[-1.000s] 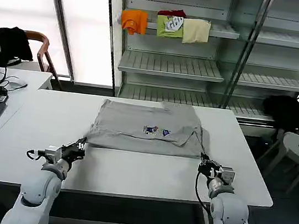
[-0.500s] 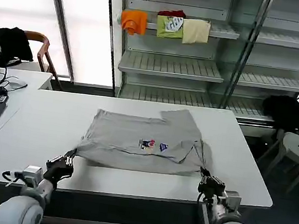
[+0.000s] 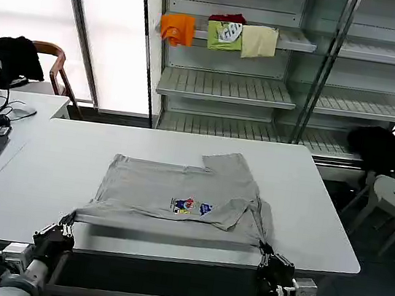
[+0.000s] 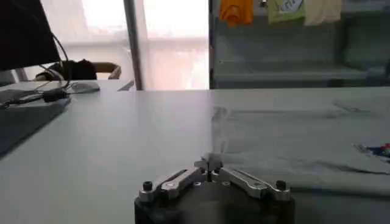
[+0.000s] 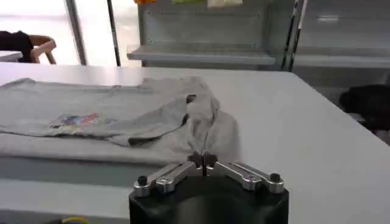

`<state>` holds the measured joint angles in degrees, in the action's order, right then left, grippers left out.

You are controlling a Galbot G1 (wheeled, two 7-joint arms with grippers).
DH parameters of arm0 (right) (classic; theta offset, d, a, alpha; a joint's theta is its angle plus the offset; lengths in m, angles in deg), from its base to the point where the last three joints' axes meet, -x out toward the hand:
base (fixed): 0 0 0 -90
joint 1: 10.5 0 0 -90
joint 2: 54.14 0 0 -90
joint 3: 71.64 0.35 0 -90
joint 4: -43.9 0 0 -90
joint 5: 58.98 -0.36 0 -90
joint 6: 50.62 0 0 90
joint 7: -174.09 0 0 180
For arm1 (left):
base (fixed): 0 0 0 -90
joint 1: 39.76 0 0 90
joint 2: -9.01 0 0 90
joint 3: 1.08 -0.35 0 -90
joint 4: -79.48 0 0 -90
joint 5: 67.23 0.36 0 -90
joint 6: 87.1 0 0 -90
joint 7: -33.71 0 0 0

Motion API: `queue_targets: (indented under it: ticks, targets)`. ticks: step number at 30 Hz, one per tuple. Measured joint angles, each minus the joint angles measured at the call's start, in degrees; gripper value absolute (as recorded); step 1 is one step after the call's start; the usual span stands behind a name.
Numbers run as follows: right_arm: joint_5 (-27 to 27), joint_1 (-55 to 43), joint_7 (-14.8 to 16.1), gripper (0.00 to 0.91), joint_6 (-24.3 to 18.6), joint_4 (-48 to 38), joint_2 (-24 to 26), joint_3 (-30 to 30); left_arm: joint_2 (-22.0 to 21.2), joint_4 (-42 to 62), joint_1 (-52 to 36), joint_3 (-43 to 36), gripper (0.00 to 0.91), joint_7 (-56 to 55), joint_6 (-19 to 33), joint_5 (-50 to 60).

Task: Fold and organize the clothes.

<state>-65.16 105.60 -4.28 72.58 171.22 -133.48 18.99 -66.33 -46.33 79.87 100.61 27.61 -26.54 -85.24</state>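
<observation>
The grey shirt (image 3: 179,199) is pinched at its near corners by the left gripper (image 3: 67,227) and right gripper (image 3: 265,252) (both clamped, seemingly on fabric). Its hem is pulled to the table (image 3: 321,209) edge, and the arms are cut off below.

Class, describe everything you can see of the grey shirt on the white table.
The grey shirt looks like soft cotton with a small multicolour print. It lies roughly flat near the front edge of the white table, one part folded over on the right. The left gripper and right gripper each pinch a front corner, fingers shut.
</observation>
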Motion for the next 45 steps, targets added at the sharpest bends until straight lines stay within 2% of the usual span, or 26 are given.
queue_targets:
  ticks: [11,19,26,32,37,45]
  targets:
    - [1.3,-1.4,-0.2,0.907,0.0,2.6,-1.0,1.3,-1.3,-2.5,-0.2,0.9,0.907,-3.0,-0.4,0.4]
    - [-0.4,-12.6,-0.2,0.907,0.2,-2.1,-1.9,-0.4,-0.6,-1.6,-6.4,0.4,0.907,0.1,0.1,0.3]
    - [-1.0,-28.1,0.9,0.907,0.0,-16.8,-4.1,-2.2,-0.1,6.4,-18.3,-2.6,0.907,4.9,-1.2,-0.7]
    - [1.2,-41.0,2.2,0.907,-1.0,-33.0,-7.3,-2.6,0.0,17.3,-29.6,-6.0,0.907,8.6,-2.3,-0.5]
    - [3.4,-49.9,2.9,0.907,-3.7,-46.9,-9.8,-2.8,-0.2,26.2,-37.6,-8.2,0.907,11.7,-2.7,1.5]
    - [6.7,-59.4,2.8,0.907,-9.2,-64.4,-12.8,-2.7,-0.3,38.2,-46.9,-9.6,0.907,15.3,-3.1,5.0]
